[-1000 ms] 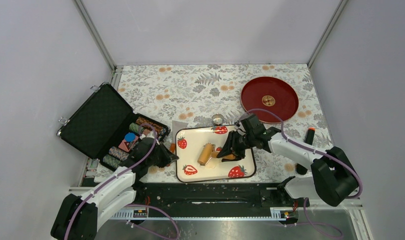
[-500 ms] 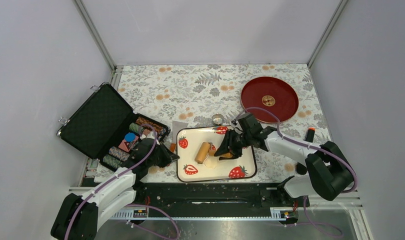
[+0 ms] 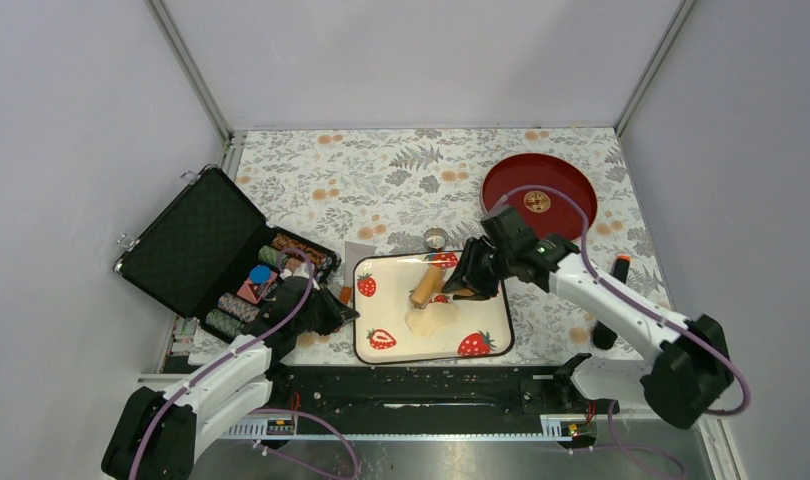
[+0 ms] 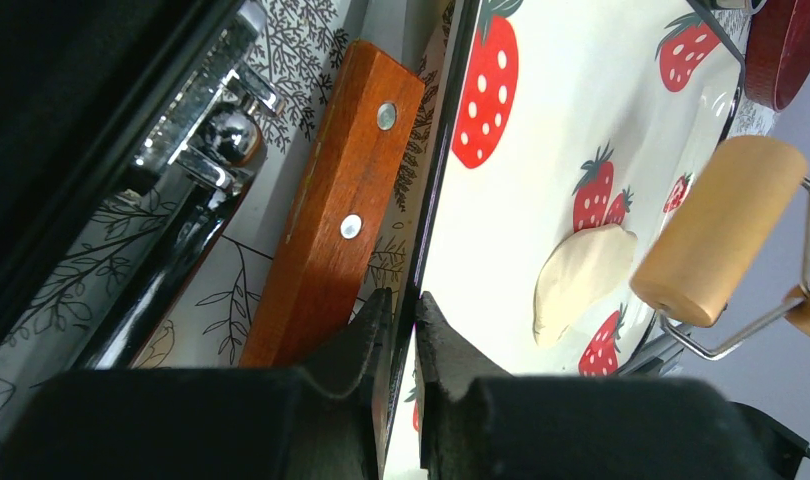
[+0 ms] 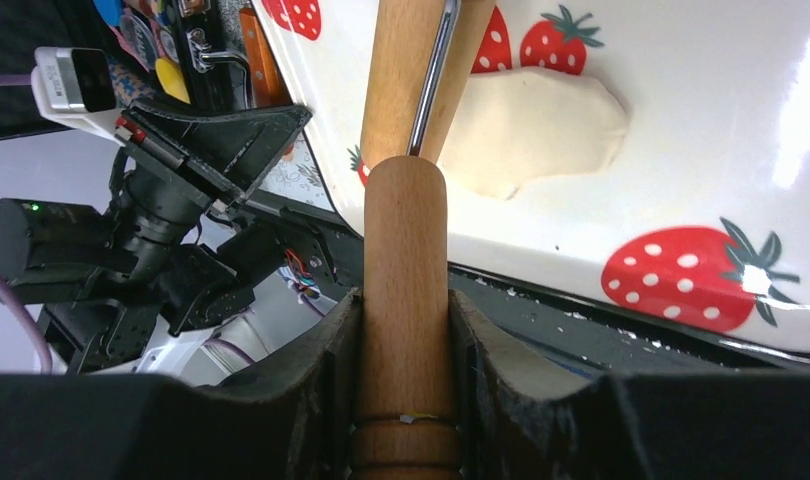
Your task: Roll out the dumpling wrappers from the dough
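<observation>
- One strawberry tray (image 3: 486,310) sits on the floral tabletop (image 3: 381,170) in front of the arms, and the dough (image 3: 428,320) lies on it as a thin, flat, pale sheet of uneven outline, near the middle.
- Also over the tray is the wooden roller (image 3: 428,283), its barrel slanting with the lower end at the dough's far edge (I cannot tell whether it presses on the dough).
- The right gripper (image 3: 468,280) has its fingers (image 5: 326,380) clamped on the roller's round wooden handle.
- The left gripper (image 3: 343,313) is at the tray's left side, its fingers (image 4: 366,340) closed on the thin dark rim.
- Just left of that rim a brown wooden handle (image 4: 341,200) with two rivets lies on the tabletop.
- An open black case (image 3: 191,240) on the left holds stacks of poker chips (image 3: 293,250).
- A small metal ring cutter (image 3: 436,239) stands just beyond the tray's far edge.
- A red plate (image 3: 566,175) at the far right carries a gold emblem (image 3: 537,201) at its centre.
</observation>
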